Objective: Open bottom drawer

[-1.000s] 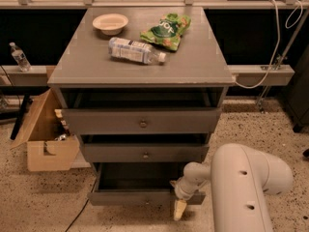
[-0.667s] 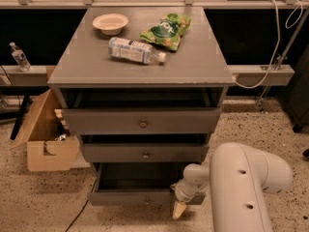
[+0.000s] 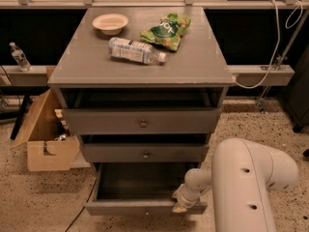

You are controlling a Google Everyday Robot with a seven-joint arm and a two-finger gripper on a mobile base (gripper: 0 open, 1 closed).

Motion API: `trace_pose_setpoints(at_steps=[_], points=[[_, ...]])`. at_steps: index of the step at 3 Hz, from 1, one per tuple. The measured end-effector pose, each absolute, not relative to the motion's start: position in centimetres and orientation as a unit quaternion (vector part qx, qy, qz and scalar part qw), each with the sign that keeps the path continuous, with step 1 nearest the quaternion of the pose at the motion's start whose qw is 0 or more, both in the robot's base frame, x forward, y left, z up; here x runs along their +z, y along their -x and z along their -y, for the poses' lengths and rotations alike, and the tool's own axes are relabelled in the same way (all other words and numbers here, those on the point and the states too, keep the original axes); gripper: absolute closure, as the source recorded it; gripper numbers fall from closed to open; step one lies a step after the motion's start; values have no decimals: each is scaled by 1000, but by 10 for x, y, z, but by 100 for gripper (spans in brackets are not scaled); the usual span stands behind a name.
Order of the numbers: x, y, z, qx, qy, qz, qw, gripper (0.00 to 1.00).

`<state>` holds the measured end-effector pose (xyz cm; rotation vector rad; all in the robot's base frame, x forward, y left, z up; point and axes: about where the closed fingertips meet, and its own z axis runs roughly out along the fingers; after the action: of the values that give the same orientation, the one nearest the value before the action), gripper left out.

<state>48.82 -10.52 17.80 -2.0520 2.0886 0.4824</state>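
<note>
The grey cabinet has three drawers. The bottom drawer (image 3: 145, 207) is pulled far out, its slim front panel near the lower edge of the view and its dark inside showing. Its knob is visible. The middle drawer (image 3: 145, 153) and the top drawer (image 3: 143, 122) stand slightly out. My gripper (image 3: 181, 205) is at the right part of the bottom drawer's front panel, at the end of my white arm (image 3: 251, 187).
On the cabinet top (image 3: 96, 71) lie a white bowl (image 3: 110, 22), a plastic bottle (image 3: 135, 50) and a green snack bag (image 3: 167, 30). An open cardboard box (image 3: 46, 139) stands on the floor at the left. A small bottle (image 3: 19, 57) stands on a ledge.
The bottom drawer's front panel has come a little further out towards the camera, with my gripper staying at its right part.
</note>
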Motion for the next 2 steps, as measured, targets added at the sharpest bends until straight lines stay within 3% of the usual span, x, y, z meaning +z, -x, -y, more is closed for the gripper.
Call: trace_pose_setpoints(at_steps=[1, 2], points=[[178, -478, 106, 170, 686, -702, 87, 88], [178, -474, 107, 176, 685, -702, 89, 86]])
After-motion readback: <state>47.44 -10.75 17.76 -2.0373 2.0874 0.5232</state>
